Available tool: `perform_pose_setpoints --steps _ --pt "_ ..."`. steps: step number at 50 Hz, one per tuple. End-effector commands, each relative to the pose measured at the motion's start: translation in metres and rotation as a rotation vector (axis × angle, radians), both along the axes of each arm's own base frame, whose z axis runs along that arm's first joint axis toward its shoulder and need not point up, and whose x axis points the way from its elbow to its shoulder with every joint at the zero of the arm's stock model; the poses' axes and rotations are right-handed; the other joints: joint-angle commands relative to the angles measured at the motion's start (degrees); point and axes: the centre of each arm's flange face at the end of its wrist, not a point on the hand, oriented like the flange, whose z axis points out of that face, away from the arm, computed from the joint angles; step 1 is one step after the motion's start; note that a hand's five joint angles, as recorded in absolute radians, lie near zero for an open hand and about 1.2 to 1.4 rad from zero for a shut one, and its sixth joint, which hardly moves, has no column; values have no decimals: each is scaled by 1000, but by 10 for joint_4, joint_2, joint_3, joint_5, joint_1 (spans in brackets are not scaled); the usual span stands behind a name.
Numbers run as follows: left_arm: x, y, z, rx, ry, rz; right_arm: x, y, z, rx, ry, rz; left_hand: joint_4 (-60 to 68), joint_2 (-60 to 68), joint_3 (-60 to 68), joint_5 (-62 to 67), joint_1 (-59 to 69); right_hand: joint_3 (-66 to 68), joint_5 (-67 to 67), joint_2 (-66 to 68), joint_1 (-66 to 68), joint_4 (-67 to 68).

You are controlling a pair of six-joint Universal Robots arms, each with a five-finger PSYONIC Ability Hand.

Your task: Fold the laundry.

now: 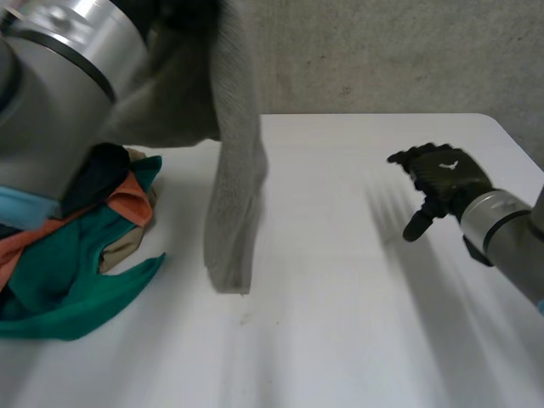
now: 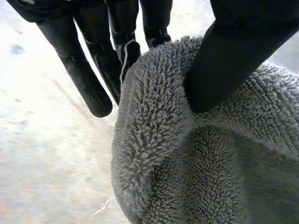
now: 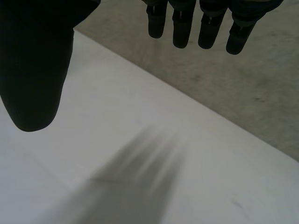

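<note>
A grey terry towel (image 1: 234, 195) hangs down from high at the left, its lower end clear of the white table (image 1: 340, 297). In the left wrist view my left hand (image 2: 229, 51) is shut on the towel (image 2: 187, 158), the thumb pressing the cloth against the fingers (image 2: 84, 79). My right hand (image 1: 438, 183) hovers over the table at the right, fingers straight, holding nothing. The right wrist view shows its fingertips (image 3: 180, 32) and thumb (image 3: 35, 70) spread above bare table.
A pile of laundry (image 1: 76, 255) in teal, orange, tan and dark cloth lies at the table's left side. The table's far edge (image 1: 374, 116) meets a grey wall. My left arm (image 1: 59, 76) looms large at the upper left.
</note>
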Motion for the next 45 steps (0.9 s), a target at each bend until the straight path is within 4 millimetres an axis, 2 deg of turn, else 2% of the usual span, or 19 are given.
perform_pose_setpoints --steps 1,2,3,6,7,9,10,12,14,15,19,24,26,30,34,35,37,42,45 --pt "-33 24 -86 267 -174 -83 -23 -19 14 -28 -21 -69 113 116 119 168 151 -17 -22 -29 -31 -16" --pt "-35 28 -100 312 -196 -87 -25 -20 15 -29 -22 -72 113 116 119 168 151 -17 -22 -29 -31 -16" --pt "-39 36 -124 391 -226 -93 -28 -23 16 -30 -26 -77 113 116 119 168 151 -17 -22 -29 -31 -16" --pt "-46 51 -159 503 -257 -115 -31 -26 15 -24 -29 -78 113 116 119 168 151 -17 -22 -29 -31 -16" --pt "-49 60 -179 572 -270 -127 -31 -27 13 -18 -30 -74 113 116 119 168 151 -17 -22 -29 -31 -16" --pt "-51 69 -198 654 -272 -143 -29 -26 10 -1 -29 -63 112 115 117 167 150 -17 -22 -29 -31 -16" --pt "-51 71 -203 675 -271 -147 -28 -26 8 7 -27 -57 57 60 62 112 95 -17 -22 -29 -31 -16" --pt "-48 71 -200 704 -239 -152 -24 -23 3 30 -21 -43 -155 -152 -149 -100 -117 -17 -22 -29 -31 -16" --pt "-42 67 -188 691 -204 -146 -22 -21 0 44 -20 -32 -387 -384 -381 -332 -348 -17 -22 -29 -31 -16" --pt "-33 59 -172 665 -168 -130 -19 -19 -2 56 -19 -19 -587 -584 -581 -532 -549 -17 -22 -29 -31 -16" --pt "-9 39 -136 588 -101 -92 -11 -12 -4 84 -23 17 -587 -584 -581 -532 -549 -17 -22 -29 -31 -16" --pt "21 10 -119 535 -93 -52 1 0 -4 132 -52 96 -587 -584 -581 -532 -549 -17 -22 -29 -31 -16" --pt "28 1 -121 532 -114 -47 7 5 -3 151 -65 138 -587 -584 -581 -532 -549 -17 -22 -29 -31 -16" --pt "47 -19 -136 574 -199 -37 26 19 -8 199 -61 274 -587 -584 -581 -532 -549 -17 -22 -29 -31 -16" --pt "62 -45 -167 636 -294 -52 41 30 -15 164 60 399 -587 -584 -581 -532 -549 -17 -22 -29 -31 -16" --pt "66 -53 -178 654 -329 -60 45 33 -18 125 130 445 -587 -584 -581 -532 -549 -17 -22 -29 -31 -16" --pt "70 -61 -189 663 -360 -67 50 34 -17 67 193 482 -587 -584 -581 -532 -549 -17 -22 -29 -31 -16" --pt "72 -83 -210 652 -400 -92 72 32 -30 -37 322 560 -587 -584 -581 -532 -549 -17 -22 -29 -31 -16" --pt "67 -86 -217 653 -397 -119 79 29 -41 -40 352 576 -587 -584 -581 -532 -549 -17 -22 -29 -31 -16"
